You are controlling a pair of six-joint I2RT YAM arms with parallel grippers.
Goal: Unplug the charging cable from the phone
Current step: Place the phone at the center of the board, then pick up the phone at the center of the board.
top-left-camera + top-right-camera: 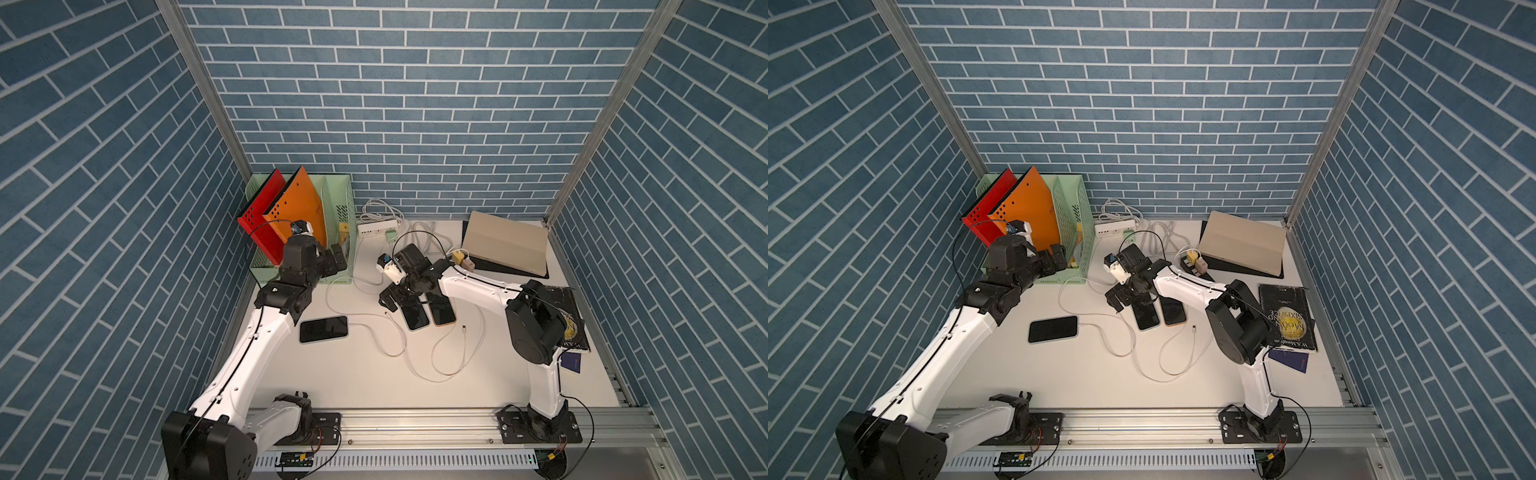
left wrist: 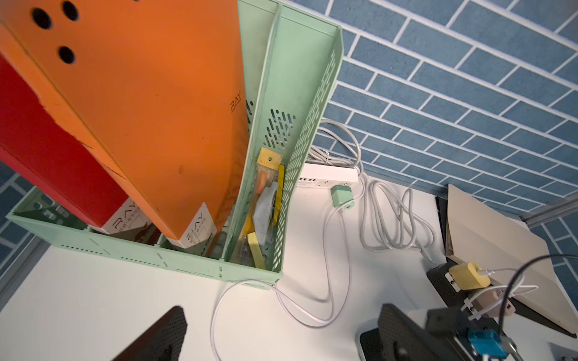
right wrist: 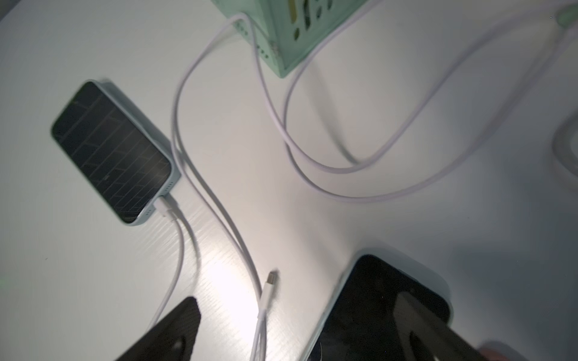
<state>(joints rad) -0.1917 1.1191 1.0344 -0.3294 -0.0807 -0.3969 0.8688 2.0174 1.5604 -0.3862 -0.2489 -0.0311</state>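
White table (image 1: pixel 332 374): free cable plug (image 3: pixel 271 281) just beside phone (image 3: pixel 375 287)

"RAY" marks the orange folder (image 2: pixel 140 109); the book (image 1: pixel 1287 316) reads "Moon and Sixpence".

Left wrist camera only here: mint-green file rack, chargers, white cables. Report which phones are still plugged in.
Observer: Only the black-screened phone in a pale blue case, apart on the left side of the white table, has a white cable plug seated in its end.
Operator: Give me the right gripper's state.
Observer: The right gripper is open, gripping nothing, over the edge of the pale-rimmed phone that lies beside the orange-cased phone.
Operator: Locate the loose plugs.
Observer: One loose white plug lies beside the pale-rimmed phone; a second loose plug lies on the orange-cased phone's other side.
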